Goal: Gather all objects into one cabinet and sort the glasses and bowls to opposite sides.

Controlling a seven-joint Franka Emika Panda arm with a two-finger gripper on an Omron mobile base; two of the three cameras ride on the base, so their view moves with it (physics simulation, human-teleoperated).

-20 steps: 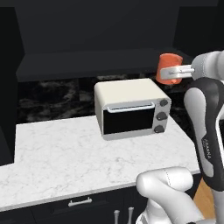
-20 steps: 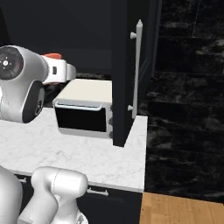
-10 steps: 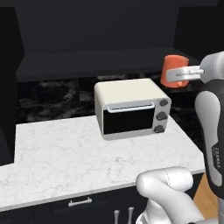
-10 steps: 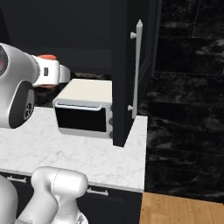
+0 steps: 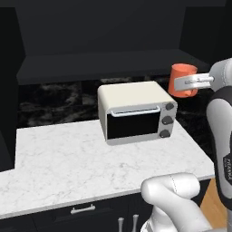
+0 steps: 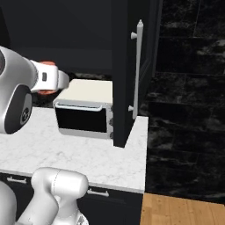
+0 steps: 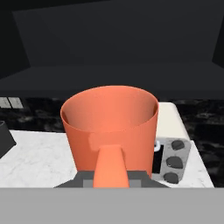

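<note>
The jaws were clenched on the handle of the plain orange handled mug [image 7: 110, 131] — the two-finger gripper [image 5: 192, 82] held it upright in the air, its open mouth up. In the left base view the mug hung at about two o'clock from the cream toaster oven with a dark glass door and three knobs [image 5: 136, 112], above the oven's right end and level with the dark shelf of the black wall cabinet [image 5: 104, 61]. The oven stood on the white marble counter [image 5: 68, 158]. In the right base view the cabinet's tall black door with its long silver bar handle [image 6: 137, 70] stood open at three o'clock from the mug.
</note>
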